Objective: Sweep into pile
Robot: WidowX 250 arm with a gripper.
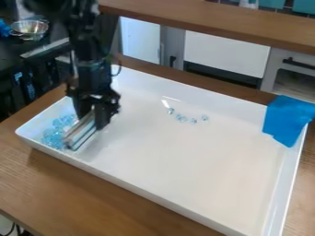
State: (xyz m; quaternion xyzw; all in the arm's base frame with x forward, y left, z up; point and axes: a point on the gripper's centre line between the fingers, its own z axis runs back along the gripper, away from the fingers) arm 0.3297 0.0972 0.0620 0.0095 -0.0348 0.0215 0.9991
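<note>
Low over the left end of the white tray (184, 156), the black gripper (92, 115) hangs down, shut on a flat silvery-white sweeping tool (81, 132). The tool stands slanted, its lower edge at the tray floor. Just left of the tool, a pile of clear light-blue pieces (54, 136) lies in the tray's left corner. Several more of the clear pieces (183, 118) lie in a loose, curved row near the middle of the tray's far side, apart from the pile. The tool may hide some pieces behind it.
A blue cloth (288, 119) drapes over the tray's right far corner. Raised walls surround the tray, which rests on a wooden table (111, 193). Beyond stand a wooden shelf (215, 22) and white cabinets (226, 51). A metal bowl (29, 28) sits at the upper left.
</note>
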